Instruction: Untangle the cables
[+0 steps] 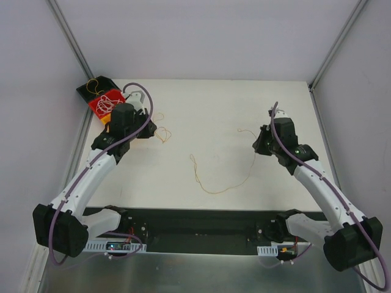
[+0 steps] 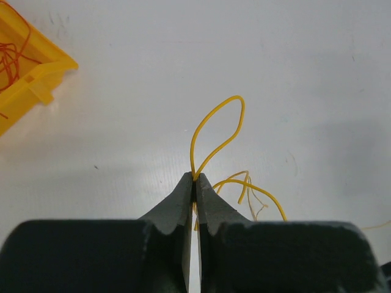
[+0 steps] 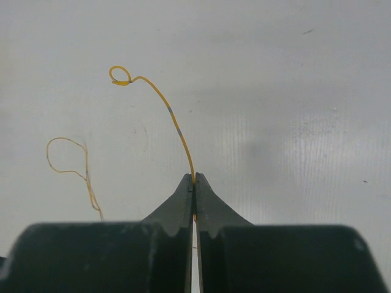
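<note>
grip: left hand point(image 2: 195, 178) is pressed together on a yellow wire point(image 2: 235, 131), with a loop standing beyond the tips. right hand point(image 3: 194, 178) pinches a yellow strand point(image 3: 165, 107) below its curled end. draw the hands apart slowly, well above the bench point(image 1: 214, 110). watch the small knot point(image 1: 162, 133) beside the left hand and stop if it tightens. a long slack run point(image 1: 223, 188) lies mid-bench and appears to lead to the right hand. the bench is white, matte and flat. a bin point(image 2: 43, 76) at the far left corner holds more wires point(image 1: 109, 101). pale walls point(image 1: 201, 36) enclose the bench.
</note>
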